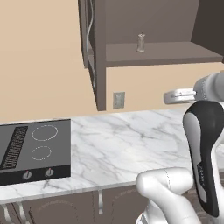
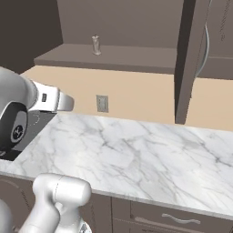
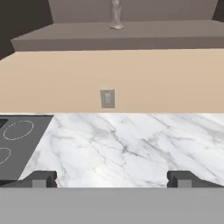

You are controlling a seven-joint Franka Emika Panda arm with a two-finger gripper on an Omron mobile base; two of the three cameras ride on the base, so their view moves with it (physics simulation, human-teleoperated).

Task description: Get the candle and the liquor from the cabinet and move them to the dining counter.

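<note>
The dark brown cabinet stands open, its door swung out. On its lower shelf a small beige-grey candle stands upright, alone. The liquor and the dining counter are out of view. My gripper is open, its two dark fingertips far apart with nothing between them. It hovers over the marble counter, well below and in front of the shelf, pointing toward the wall. The white hand shows from the side.
Under the cabinet runs a marble counter with a black cooktop at its left end. A grey wall outlet sits on the beige wall. Dark drawers with silver handles lie under the counter edge.
</note>
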